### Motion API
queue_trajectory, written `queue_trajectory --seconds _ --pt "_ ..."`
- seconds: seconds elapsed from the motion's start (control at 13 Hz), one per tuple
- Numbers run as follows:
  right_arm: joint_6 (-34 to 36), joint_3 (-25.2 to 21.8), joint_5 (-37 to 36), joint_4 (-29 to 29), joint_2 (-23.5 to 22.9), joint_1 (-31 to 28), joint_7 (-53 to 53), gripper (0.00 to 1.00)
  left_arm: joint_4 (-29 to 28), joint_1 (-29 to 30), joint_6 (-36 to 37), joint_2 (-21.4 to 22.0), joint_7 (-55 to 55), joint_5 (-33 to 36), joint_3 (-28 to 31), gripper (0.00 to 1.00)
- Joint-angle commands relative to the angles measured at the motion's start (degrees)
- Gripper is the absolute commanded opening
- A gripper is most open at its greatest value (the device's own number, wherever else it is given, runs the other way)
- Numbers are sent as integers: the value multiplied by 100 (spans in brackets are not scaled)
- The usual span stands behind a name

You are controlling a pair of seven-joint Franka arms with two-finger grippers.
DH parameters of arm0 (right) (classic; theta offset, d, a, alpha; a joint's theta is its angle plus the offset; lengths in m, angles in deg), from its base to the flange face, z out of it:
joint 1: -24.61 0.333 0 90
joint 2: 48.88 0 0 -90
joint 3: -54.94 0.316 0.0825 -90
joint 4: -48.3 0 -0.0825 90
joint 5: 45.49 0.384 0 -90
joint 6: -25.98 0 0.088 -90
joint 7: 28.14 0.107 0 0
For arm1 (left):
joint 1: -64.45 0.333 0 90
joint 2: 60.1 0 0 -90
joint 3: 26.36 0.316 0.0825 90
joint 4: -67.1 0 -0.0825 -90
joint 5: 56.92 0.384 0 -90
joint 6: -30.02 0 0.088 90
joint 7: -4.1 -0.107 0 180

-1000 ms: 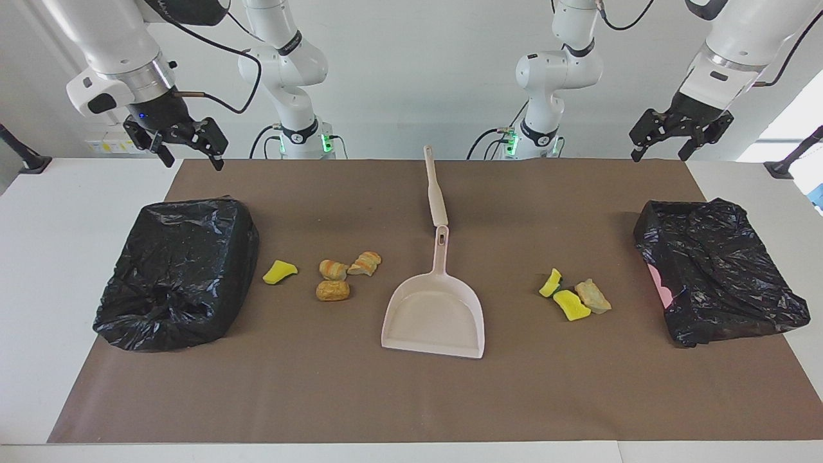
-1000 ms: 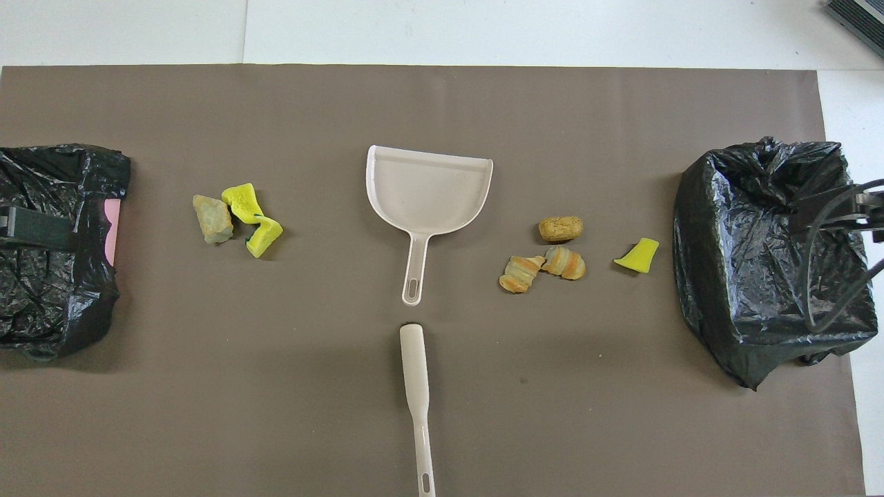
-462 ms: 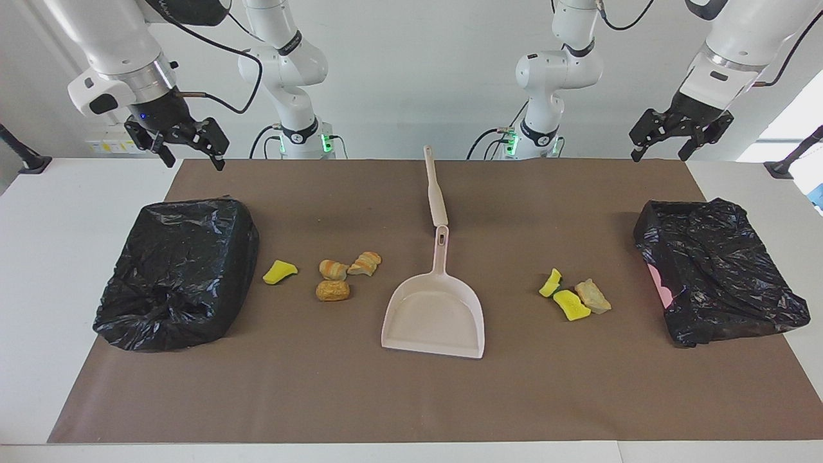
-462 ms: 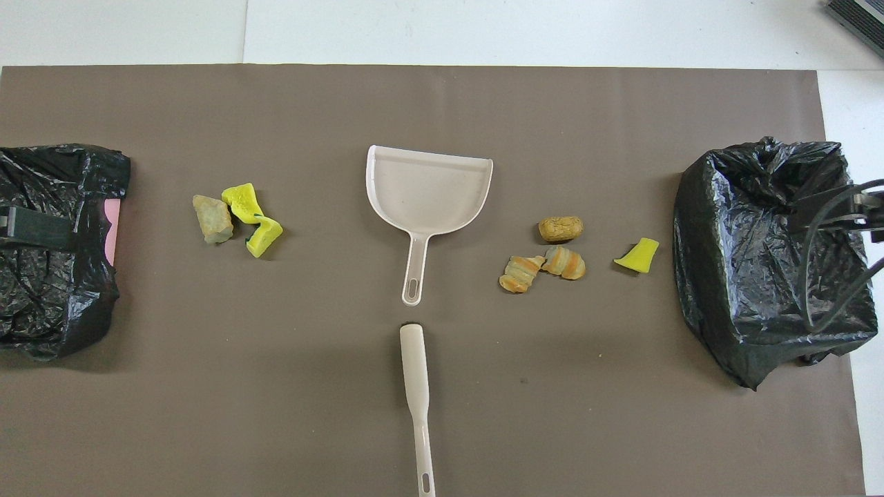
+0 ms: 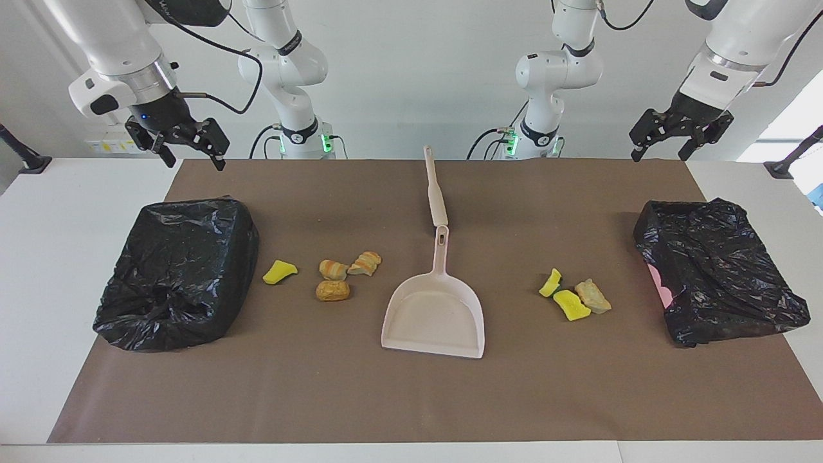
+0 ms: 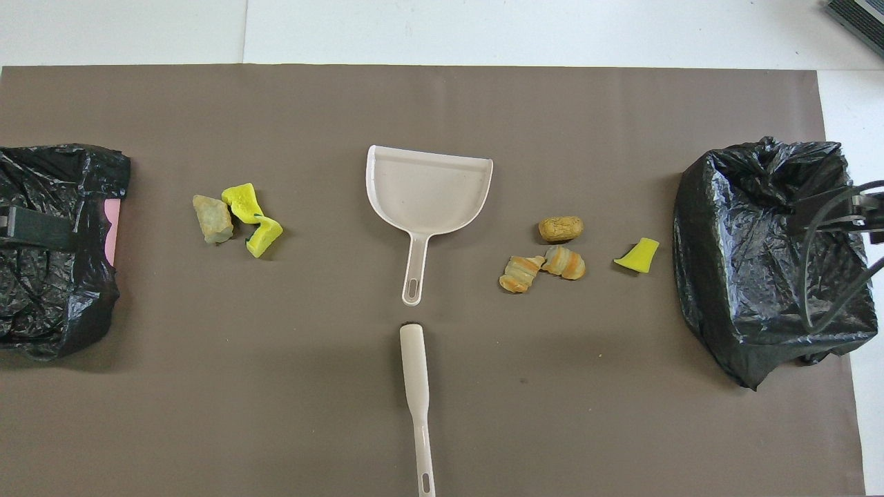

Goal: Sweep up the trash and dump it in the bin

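Trash (image 5: 334, 290) scattered beside dustpan (image 5: 434, 316), untouched

Plain white wall (image 5: 418, 77) at the robots' end of the room. White rectangular tabletop (image 5: 38, 270), mostly covered by a flat grey-brown paper mat (image 5: 411, 399). Bright daylight from a window (image 5: 787, 125) toward the left arm's end. Black slanted stands (image 5: 26, 161) at both table corners there.

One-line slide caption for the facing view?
Dustpan and brush mid-mat, trash untouched, both open grippers, left and right, raised.
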State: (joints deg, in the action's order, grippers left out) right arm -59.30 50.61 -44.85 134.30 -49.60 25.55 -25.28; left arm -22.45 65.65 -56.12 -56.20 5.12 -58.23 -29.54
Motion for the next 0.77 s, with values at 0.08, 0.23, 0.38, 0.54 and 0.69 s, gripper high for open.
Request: queue_trajectory --seconds 0.08,0.23,0.38,0.54,0.69 --pt "-49 28 58 241 187 91 145 100 -54 55 -52 67 -14 8 -34 100" --pt "-32 28 58 241 187 117 145 100 -54 55 -44 67 -14 8 -34 100" --pt "-41 28 58 250 187 100 110 100 -54 55 -44 67 -14 8 -34 100" --pt "-32 20 58 250 196 100 92 100 -54 55 -52 67 -14 17 -34 100" --pt "-41 28 58 250 196 117 136 100 -54 55 -44 67 -14 8 -25 100"
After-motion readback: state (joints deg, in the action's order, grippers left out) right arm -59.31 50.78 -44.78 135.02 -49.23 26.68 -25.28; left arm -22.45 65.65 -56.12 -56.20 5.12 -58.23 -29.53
